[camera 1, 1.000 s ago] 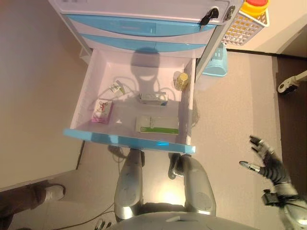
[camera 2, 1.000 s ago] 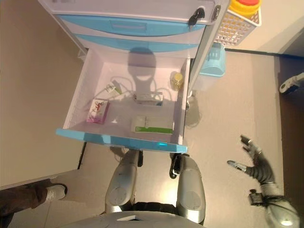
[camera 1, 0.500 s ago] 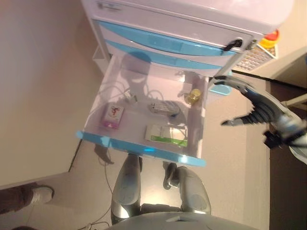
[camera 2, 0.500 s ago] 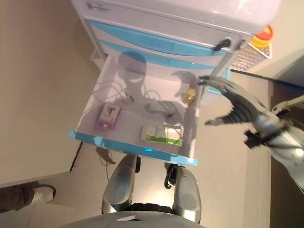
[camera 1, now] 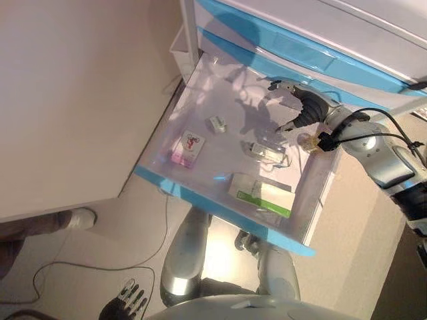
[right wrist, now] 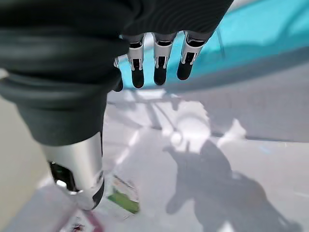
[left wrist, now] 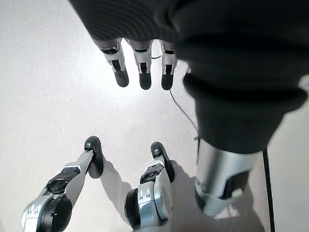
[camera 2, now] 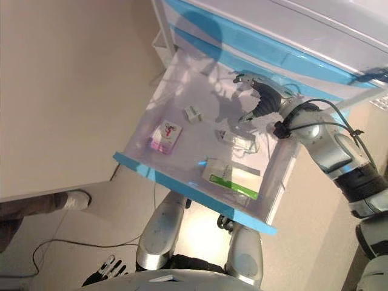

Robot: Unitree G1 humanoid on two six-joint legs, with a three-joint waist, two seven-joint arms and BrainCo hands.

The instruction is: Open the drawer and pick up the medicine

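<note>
Since half a second ago the right hand [camera 1: 298, 110] has been brought from beside the cabinet's corner into the open drawer [camera 1: 200, 189], where it is now held over the far right part of the drawer floor; the whole view has also swung, so the camera itself has been moved. The hand's fingers [right wrist: 160, 67] are seen loosely extended with the thumb apart from them, and nothing is held between them. A small yellowish medicine bottle [camera 1: 307, 141] is seen by the drawer's right wall, just beside the hand's wrist; whether it is touched cannot be told.

Other things are left lying on the drawer floor: a pink and white packet [camera 1: 187, 147] near the left wall, a small pale item [camera 1: 216, 124] beyond it, a clear wrapped pack [camera 1: 267, 151] near the middle just below the hand, and a green and white box [camera 1: 261, 195] close to the blue drawer front. Thin looped shadows are seen beside the wrapped pack.

Two closed blue-fronted drawers [camera 1: 313, 56] are seen above the open one. The left hand [left wrist: 140, 60] is held low over the floor, away from the drawer, with its fingers straight and nothing in it. A person's shoe [camera 1: 73, 218] is seen on the floor at the left.
</note>
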